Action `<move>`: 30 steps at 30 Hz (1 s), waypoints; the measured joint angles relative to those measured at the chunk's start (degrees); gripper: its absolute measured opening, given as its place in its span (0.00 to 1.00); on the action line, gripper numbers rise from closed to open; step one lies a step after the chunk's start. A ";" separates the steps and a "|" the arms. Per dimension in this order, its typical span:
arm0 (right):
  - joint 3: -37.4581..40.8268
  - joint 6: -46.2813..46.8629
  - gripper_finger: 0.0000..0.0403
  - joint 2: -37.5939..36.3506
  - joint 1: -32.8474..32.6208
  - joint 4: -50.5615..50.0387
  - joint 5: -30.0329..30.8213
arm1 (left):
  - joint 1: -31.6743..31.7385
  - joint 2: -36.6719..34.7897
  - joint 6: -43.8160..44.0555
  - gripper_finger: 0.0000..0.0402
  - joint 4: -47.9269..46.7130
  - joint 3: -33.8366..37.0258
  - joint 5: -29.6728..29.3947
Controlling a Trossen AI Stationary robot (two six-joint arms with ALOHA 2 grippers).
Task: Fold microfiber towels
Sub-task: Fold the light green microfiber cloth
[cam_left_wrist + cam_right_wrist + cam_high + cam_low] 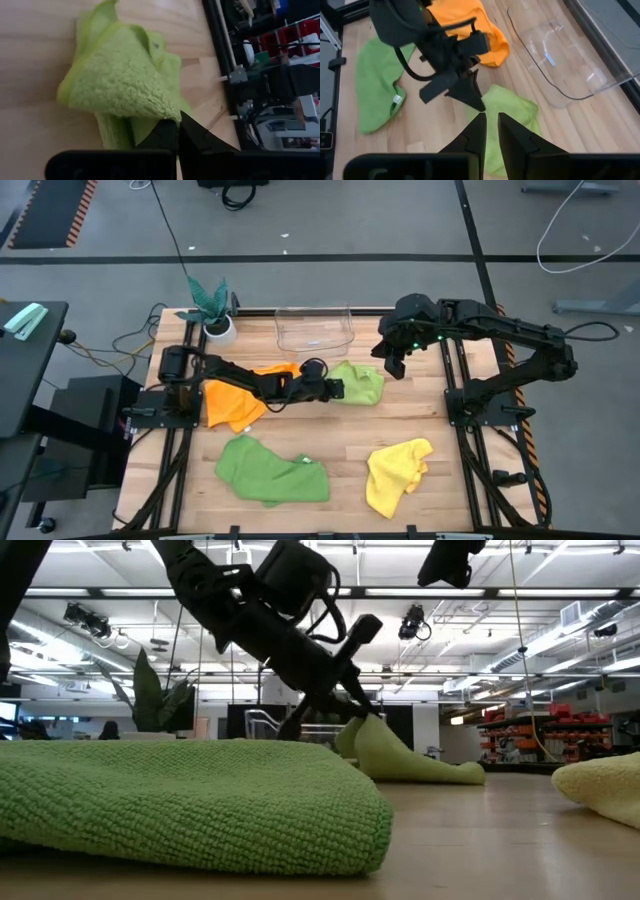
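My left gripper (338, 388) reaches from the table's left side and is shut on the light lime green towel (360, 383), which lies mid-table, right of centre. The orange towel (235, 398) lies under the left arm. The darker green towel (270, 470) lies crumpled at the near left and the yellow towel (398, 473) at the near right. My right gripper (395, 362) hangs above the table beside the lime towel's right edge, its fingers (476, 131) close together, holding nothing. My left gripper pinches a raised corner of the lime towel (169, 116) between its two fingers, at the towel's left side. The fingers slant down from the table's left. The corner stands up as a peak (362, 728), and the rest of the towel (430, 773) drapes onto the table.
A clear plastic bin (315, 330) stands at the far edge behind the lime towel. A teal-leaved plant in a white pot (215, 315) stands at the far left. Bare wood (340, 440) shows between the darker green and yellow towels.
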State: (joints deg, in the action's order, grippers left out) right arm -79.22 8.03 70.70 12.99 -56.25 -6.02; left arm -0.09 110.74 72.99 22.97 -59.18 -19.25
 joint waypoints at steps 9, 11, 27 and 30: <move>-0.01 -0.06 0.14 0.04 0.02 -0.22 0.00 | 1.98 -4.71 -4.68 0.01 -0.82 -0.03 0.55; -0.02 -0.02 0.14 0.04 0.02 -0.24 0.00 | 2.91 -4.96 -4.99 0.01 -1.03 -0.06 2.06; 17.51 8.00 0.14 0.43 0.58 4.32 -1.11 | 4.12 -3.93 -3.62 0.04 -17.03 0.02 14.40; 24.84 10.57 0.14 0.45 1.69 13.81 -3.99 | 4.30 -3.93 -4.61 0.02 -17.32 0.04 14.40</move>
State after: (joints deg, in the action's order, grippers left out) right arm -54.38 18.60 71.15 14.68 -42.44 -10.02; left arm 4.22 106.80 68.38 5.65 -59.13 -4.84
